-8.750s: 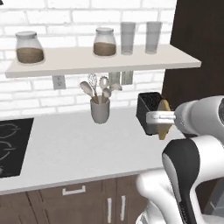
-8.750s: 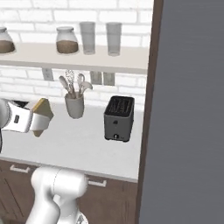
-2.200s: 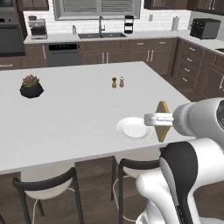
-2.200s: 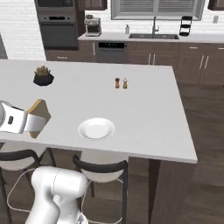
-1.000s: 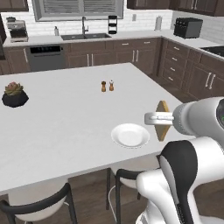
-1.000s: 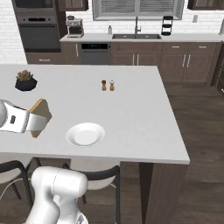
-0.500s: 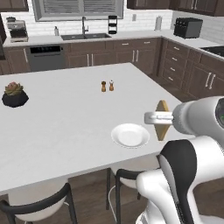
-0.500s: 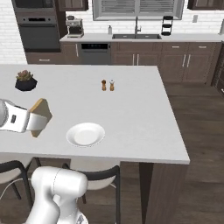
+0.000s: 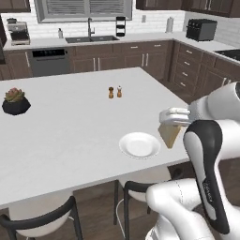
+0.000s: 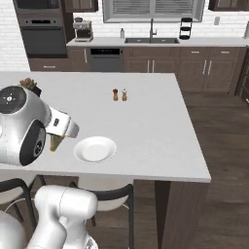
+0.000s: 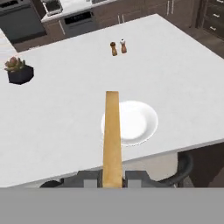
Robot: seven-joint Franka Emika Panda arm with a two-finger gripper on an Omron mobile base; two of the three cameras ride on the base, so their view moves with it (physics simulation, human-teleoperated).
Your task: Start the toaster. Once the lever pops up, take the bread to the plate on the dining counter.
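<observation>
We see our claw (image 11: 112,178) closed edge-on around the bread (image 11: 112,135), its two dark finger tips pressed against the slice's flat faces at its lower end. In the hand view the bread is a thin tan strip with a darker golden crust, reaching out from the claw over the near rim of the plate (image 11: 140,122). From the left base view the slice (image 9: 168,134) hangs as a tan wedge below the white hand, raised above the dining counter (image 9: 70,126) just to the right of the plate (image 9: 139,145), not touching it. The plate is round, plain white and shallow, and lies near the counter's front edge. The counter top is smooth, matte white and rectangular. Farther back stand two small shakers (image 9: 115,92) side by side, and a dark pot with a succulent (image 9: 15,101) sits well to the left.
</observation>
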